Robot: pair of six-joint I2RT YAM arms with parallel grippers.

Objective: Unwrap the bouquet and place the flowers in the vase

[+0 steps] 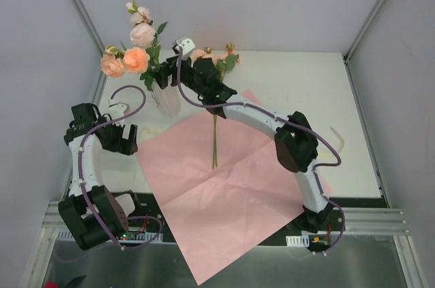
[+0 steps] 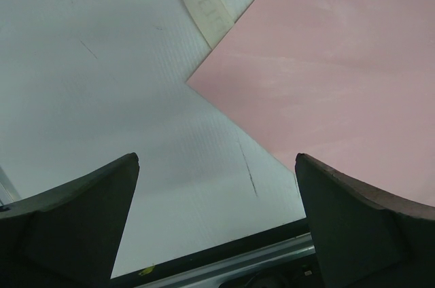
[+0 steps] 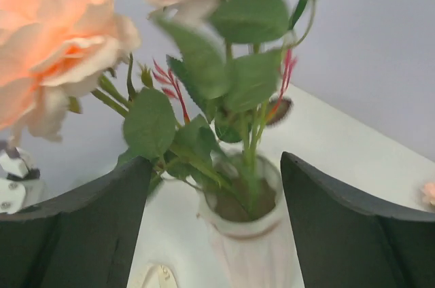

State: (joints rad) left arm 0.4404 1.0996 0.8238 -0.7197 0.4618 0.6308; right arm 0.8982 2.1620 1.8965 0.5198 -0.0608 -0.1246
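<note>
Right fingers (image 3: 340, 234) open wide, empty, just at vase (image 3: 245, 234) mouth; flowers (image 1: 136, 57) in it. Left fingers (image 2: 75, 220) fully open, empty, over bench (image 2: 102, 64). Stems on paper (image 1: 224, 200), axis near-far, right arm nearer.

A white ribbed vase (image 1: 167, 100) is seen at the upper left of the table (image 1: 306, 91), with peach and pale pink roses (image 1: 136, 54) stood in it; the right pincer (image 1: 168, 72) is placed close beside their leaves; green stems (image 1: 215, 140) are laid on the pink paper sheet (image 1: 224, 193) spread across the centre; the left pincer (image 1: 126, 144) is positioned near the sheet's left corner.
</note>
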